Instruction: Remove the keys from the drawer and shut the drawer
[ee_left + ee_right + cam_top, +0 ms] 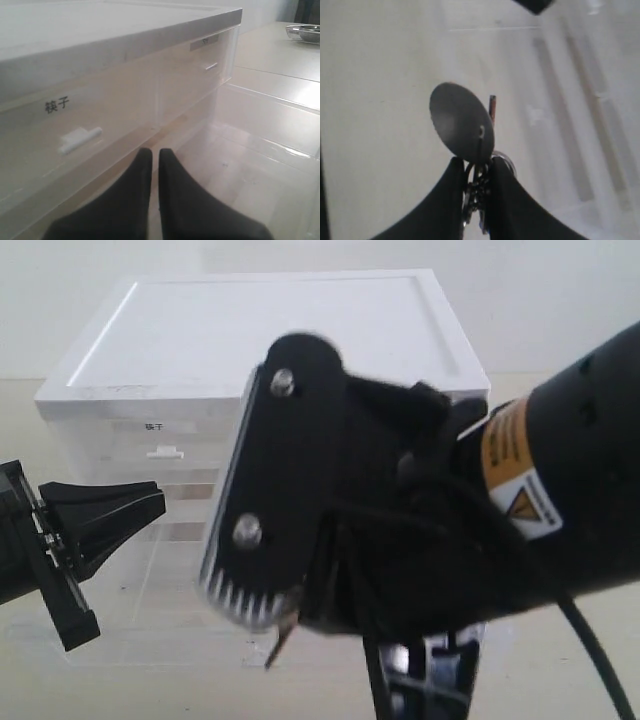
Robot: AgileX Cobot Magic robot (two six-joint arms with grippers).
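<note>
The keys (476, 192) are pinched between the fingers of my right gripper (476, 162), which is shut on them. Their dark grey oval fob (461, 122) sticks out past the fingertips, with a ring beside it; a thin reddish-brown piece shows too. In the exterior view the right arm (420, 530) fills the foreground, and a metal tip (282, 637) hangs below it. The clear bottom drawer (280, 97) of the white-topped drawer unit (270, 330) stands pulled out. My left gripper (151, 152) is shut and empty, pointing at the unit well above that drawer's floor. It also shows in the exterior view (150, 502).
An upper drawer carries a white handle (80, 139) and a label. A second handle (211, 65) sits further along. A metal bowl (305, 32) rests on the table beyond the unit. The right arm hides much of the unit's front in the exterior view.
</note>
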